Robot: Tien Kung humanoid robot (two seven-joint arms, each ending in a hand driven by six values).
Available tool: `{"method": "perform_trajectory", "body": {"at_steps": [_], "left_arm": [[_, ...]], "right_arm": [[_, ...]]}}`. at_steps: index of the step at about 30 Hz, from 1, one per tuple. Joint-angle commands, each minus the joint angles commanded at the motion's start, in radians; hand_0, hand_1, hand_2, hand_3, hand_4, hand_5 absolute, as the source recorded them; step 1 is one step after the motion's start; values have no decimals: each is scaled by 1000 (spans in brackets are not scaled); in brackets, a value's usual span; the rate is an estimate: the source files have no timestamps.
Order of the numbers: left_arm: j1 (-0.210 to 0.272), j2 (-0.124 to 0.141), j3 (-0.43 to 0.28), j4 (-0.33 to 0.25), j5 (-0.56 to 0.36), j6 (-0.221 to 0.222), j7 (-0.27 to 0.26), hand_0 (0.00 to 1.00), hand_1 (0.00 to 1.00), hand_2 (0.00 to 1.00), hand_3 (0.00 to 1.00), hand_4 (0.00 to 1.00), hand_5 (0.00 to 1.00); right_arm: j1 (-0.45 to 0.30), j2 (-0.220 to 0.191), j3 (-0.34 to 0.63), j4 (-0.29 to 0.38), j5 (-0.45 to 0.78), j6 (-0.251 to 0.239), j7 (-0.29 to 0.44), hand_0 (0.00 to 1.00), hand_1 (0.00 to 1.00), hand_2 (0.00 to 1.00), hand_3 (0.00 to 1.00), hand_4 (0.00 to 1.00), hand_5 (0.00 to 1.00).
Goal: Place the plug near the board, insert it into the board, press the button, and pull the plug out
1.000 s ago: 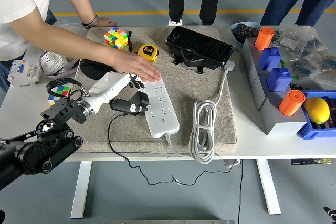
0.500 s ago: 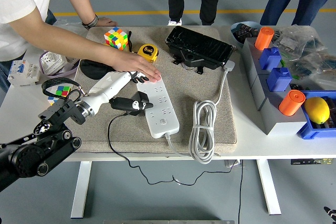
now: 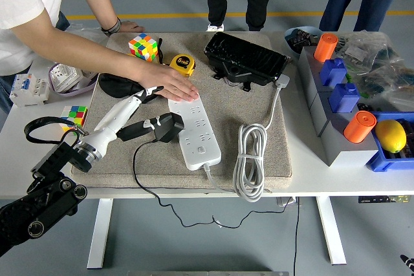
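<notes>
The robot's left hand (image 3: 143, 106), white-shelled on a black arm, reaches in from the lower left over a beige felt mat (image 3: 259, 111) on the white table (image 3: 362, 179). Its fingers are spread open by the rear of a black blocky plug (image 3: 167, 127), not clasping it. The plug lies at the left edge of a long white plastic power board (image 3: 195, 127), touching or just beside it, with a thin black cord trailing off the table's near edge. A person's hand (image 3: 173, 85) presses flat on the board's far end, the forearm crossing above the robot's wrist. The board's thick white cable (image 3: 251, 159) is coiled in loops to its right. Behind stand a multicoloured puzzle cube (image 3: 144, 46), a yellow round tape measure (image 3: 183, 64) and a glossy black rectangular case (image 3: 246, 58). A smaller cube (image 3: 77, 114) sits left of the mat. To the right, a grey rack carries orange cylinders (image 3: 359, 126) and blue blocks (image 3: 344, 95), with a yellow lemon (image 3: 391, 136) in a blue tray.
</notes>
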Motion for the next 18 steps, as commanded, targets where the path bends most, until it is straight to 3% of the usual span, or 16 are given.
{"method": "perform_trajectory", "body": {"at_steps": [8,18], "left_arm": [[51,-3,0,-21,86,14,8,911,949,952,909,978,998],[77,8,28,-59,126,12,27,910,947,949,904,976,998]], "right_arm": [[-1,-4,-6,1,1,-3,6,598,596,585,547,902,308],[-4,-5,-3,2,3,-5,9,600,595,585,548,901,307]]}}
